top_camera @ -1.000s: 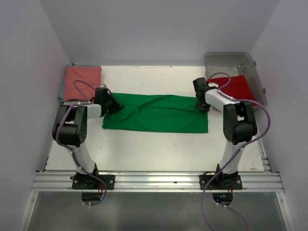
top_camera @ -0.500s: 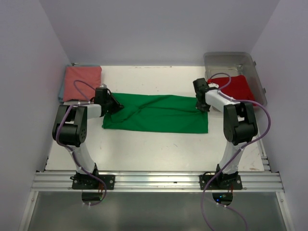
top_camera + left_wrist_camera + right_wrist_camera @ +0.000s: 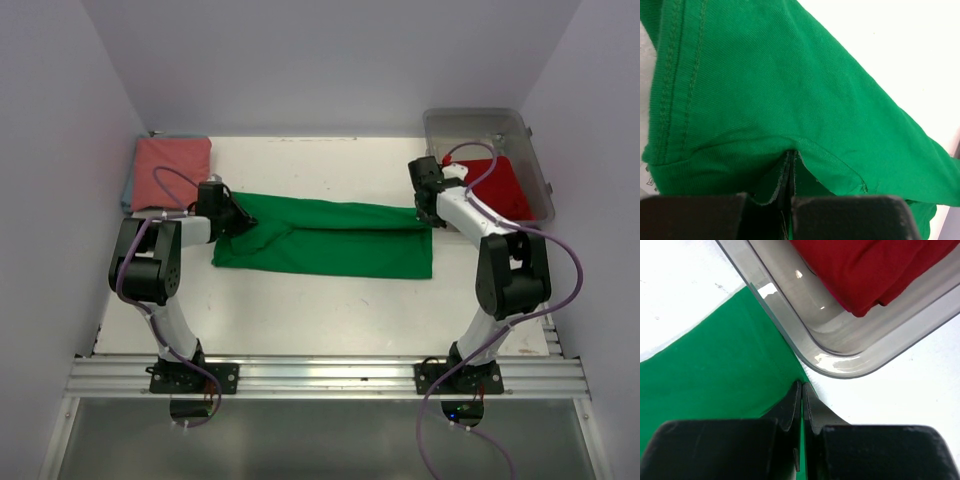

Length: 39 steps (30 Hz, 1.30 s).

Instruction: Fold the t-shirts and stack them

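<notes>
The green t-shirt [image 3: 330,240] lies on the desk [image 3: 300,300] beside the clear bin [image 3: 475,113], left claw [image 3: 232,215] and right claw [image 3: 425,208] clamped on its ends (right nearest the bin), so a fold seems to be starting, needing both lifted together.

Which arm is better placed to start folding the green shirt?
Probably right: its jaws pinch the green shirt at a clean corner beside the bin; the left jaws hold bunched cloth.

Left end effector [image 3: 790,167] and right end effector [image 3: 802,396] are pinched shut.
</notes>
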Tool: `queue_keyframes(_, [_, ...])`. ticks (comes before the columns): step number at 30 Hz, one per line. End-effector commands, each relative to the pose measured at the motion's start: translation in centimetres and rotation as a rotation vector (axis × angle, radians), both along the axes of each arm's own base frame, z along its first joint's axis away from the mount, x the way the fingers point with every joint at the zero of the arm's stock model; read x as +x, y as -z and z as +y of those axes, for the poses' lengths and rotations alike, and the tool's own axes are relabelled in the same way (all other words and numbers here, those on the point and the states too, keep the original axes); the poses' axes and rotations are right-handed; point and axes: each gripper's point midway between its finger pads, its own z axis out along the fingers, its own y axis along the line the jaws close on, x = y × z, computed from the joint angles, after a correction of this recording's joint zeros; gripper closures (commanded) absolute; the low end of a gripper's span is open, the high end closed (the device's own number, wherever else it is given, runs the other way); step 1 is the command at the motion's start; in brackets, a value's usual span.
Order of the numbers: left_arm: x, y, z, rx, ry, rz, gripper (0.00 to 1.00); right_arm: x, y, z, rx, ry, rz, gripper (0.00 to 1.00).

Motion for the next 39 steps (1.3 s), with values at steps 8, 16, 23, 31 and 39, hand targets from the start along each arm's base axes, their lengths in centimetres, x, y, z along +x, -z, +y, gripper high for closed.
queue_keyframes(8, [-0.7,2.0,0.8,0.064,0.001,0.063,1.0,-1.2,-0.4,0.3,-0.001,-0.074,0.022,0.58])
queue_keyframes(16, [0.3,0.8,0.8,0.061,-0.003,0.033,1.0,1.1,-4.3,11.2,0.365,-0.51,-0.189,0.84])
queue_keyframes(23, [4.1,1.8,0.2,0.069,0.036,0.054,1.0,0.0,-3.8,19.6,0.422,-0.776,-0.123,1.0])
queue_keyframes(31, [7.5,2.0,-0.7,0.059,0.093,0.103,1.0,2.1,-1.2,16.7,0.199,-0.652,-0.064,1.0])
queue_keyframes(39, [6.9,0.5,-0.9,0.052,0.111,0.082,1.0,5.2,1.7,13.4,-0.014,-0.503,-0.015,1.0])
